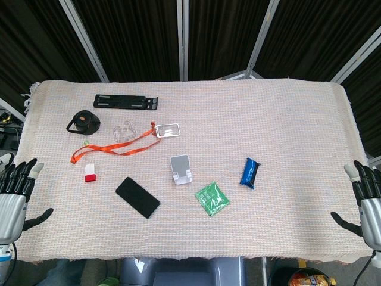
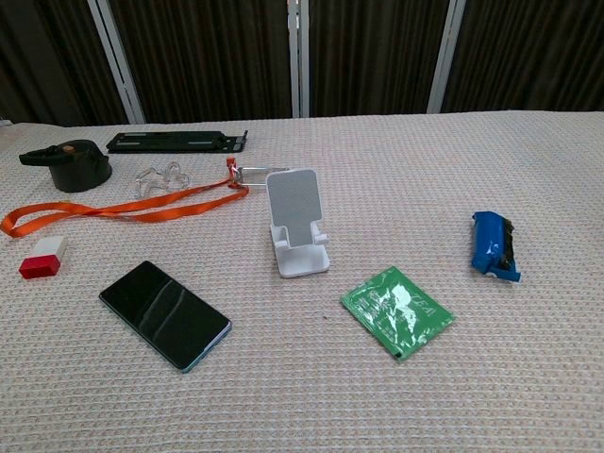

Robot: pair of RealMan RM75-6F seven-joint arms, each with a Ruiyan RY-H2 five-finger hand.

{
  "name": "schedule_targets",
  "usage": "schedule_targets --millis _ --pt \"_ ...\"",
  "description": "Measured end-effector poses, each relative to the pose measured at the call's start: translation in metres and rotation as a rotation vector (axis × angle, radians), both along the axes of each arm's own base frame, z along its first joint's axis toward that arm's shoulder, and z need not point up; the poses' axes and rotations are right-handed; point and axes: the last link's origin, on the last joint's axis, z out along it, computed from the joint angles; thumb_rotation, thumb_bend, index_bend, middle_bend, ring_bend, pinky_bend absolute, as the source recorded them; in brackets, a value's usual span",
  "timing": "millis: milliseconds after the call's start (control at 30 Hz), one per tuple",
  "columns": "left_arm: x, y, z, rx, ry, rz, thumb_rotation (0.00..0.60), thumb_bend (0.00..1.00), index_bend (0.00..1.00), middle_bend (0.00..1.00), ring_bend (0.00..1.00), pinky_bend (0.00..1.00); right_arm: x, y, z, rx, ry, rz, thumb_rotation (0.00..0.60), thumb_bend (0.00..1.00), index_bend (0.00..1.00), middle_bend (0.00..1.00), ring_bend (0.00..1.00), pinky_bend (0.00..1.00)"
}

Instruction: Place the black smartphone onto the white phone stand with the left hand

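Note:
The black smartphone (image 1: 137, 197) (image 2: 164, 314) lies flat, screen up, on the woven table cover, left of centre near the front. The white phone stand (image 1: 181, 169) (image 2: 297, 224) stands upright just right of it and a little farther back, with nothing on it. My left hand (image 1: 13, 196) hovers at the table's left front corner, fingers spread, holding nothing, well left of the phone. My right hand (image 1: 368, 202) hangs at the right front corner, also spread and holding nothing. Neither hand shows in the chest view.
An orange lanyard (image 1: 113, 148) with a clear badge holder (image 1: 167, 129), a black round lid (image 1: 83, 122), a black bracket (image 1: 126, 102), a red-white eraser (image 1: 90, 173), a green packet (image 1: 212, 199) and a blue wrapped item (image 1: 250, 173) lie around.

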Motion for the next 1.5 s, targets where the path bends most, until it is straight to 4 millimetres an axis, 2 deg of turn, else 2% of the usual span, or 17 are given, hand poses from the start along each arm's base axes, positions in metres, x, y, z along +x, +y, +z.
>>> schedule_targets --millis 300,500,633,700,933,1033,1133,1500 --pt "-0.001 0.002 -0.003 -0.009 0.011 0.003 0.6 0.0 0.0 0.0 0.0 0.0 -0.002 0.001 0.001 0.001 0.001 -0.006 0.6 0.0 0.0 0.0 0.0 0.0" --pt "-0.001 0.011 -0.016 -0.08 0.029 -0.004 0.6 0.0 0.0 0.0 0.0 0.0 -0.002 0.002 0.006 -0.007 -0.02 -0.013 0.6 0.0 0.0 0.0 0.0 0.0" --pt "0.006 0.031 -0.038 -0.182 0.071 -0.06 0.6 0.0 0.01 0.0 0.02 0.07 -0.003 -0.001 0.007 -0.014 -0.022 -0.019 0.6 0.0 0.0 0.0 0.0 0.0" --pt "0.009 0.041 -0.051 -0.239 0.096 -0.091 0.6 0.0 0.06 0.0 0.06 0.11 -0.003 -0.004 0.006 -0.013 -0.018 -0.025 0.6 0.0 0.0 0.0 0.0 0.0" --pt "0.014 0.087 -0.112 -0.427 0.247 -0.232 0.6 0.0 0.15 0.07 0.14 0.18 -0.01 -0.012 0.001 -0.005 0.0 -0.065 0.6 0.0 0.0 0.0 0.0 0.0" --pt "0.017 0.099 -0.138 -0.467 0.28 -0.27 0.6 0.0 0.19 0.11 0.18 0.21 -0.013 -0.015 0.001 -0.01 0.006 -0.079 0.6 0.0 0.0 0.0 0.0 0.0" --pt "0.021 0.105 -0.159 -0.498 0.285 -0.299 0.6 0.0 0.22 0.14 0.21 0.24 -0.016 -0.015 0.001 -0.01 0.01 -0.092 0.6 0.0 0.0 0.0 0.0 0.0" --pt "0.028 0.111 -0.194 -0.568 0.369 -0.362 0.6 0.0 0.23 0.14 0.21 0.25 -0.017 -0.015 0.001 -0.007 0.006 -0.098 0.6 0.0 0.0 0.0 0.0 0.0"
